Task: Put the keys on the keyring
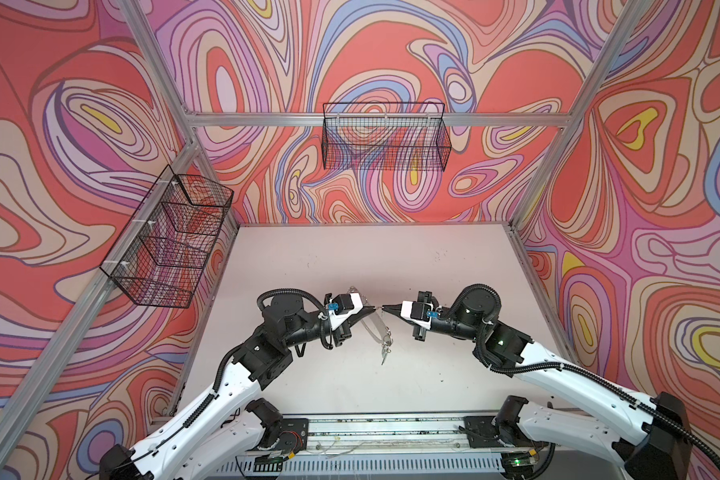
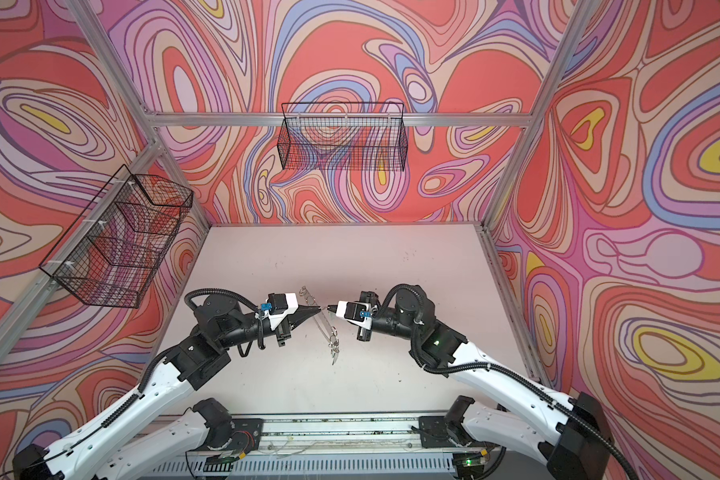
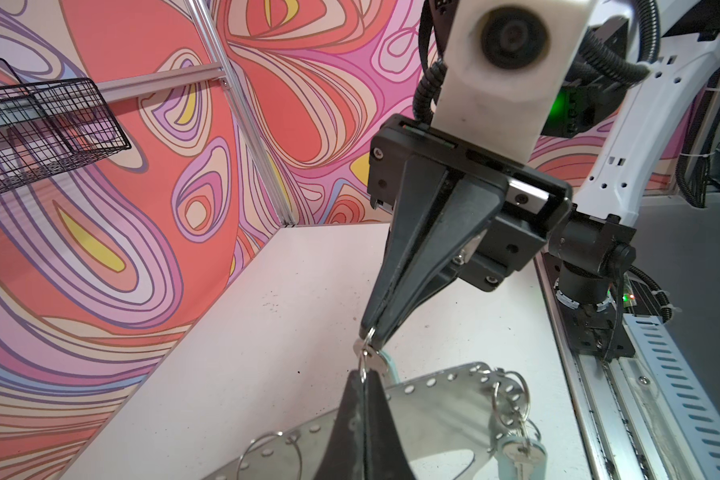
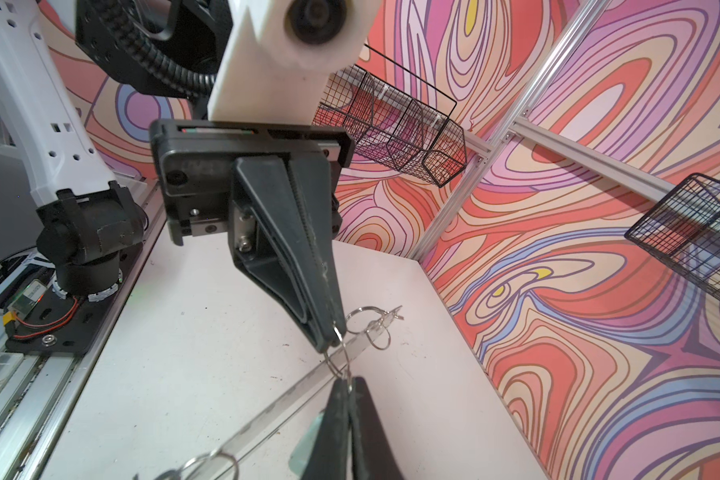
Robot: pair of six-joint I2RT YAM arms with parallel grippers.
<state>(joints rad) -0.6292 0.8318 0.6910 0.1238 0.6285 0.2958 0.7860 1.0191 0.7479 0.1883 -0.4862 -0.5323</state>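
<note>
My two grippers meet tip to tip above the middle of the table. The left gripper (image 1: pixel 373 308) (image 3: pixel 364 376) is shut on a small wire loop of the keyring (image 1: pixel 376 332) (image 3: pixel 433 411). The keyring is a flat metal plate with holes along its rim, held tilted in the air. The right gripper (image 1: pixel 385 308) (image 4: pixel 348 382) is shut on the little ring of a key (image 3: pixel 377 361) with a mint tag (image 4: pixel 308 440). Another key (image 3: pixel 520 453) (image 1: pixel 385 353) with a mint tag hangs from the plate's low end.
The pale table (image 1: pixel 350 257) lies below. A black wire basket (image 1: pixel 385 137) hangs on the back wall and another basket (image 1: pixel 171 241) on the left wall. The arms' metal rail (image 1: pixel 383 428) runs along the front edge.
</note>
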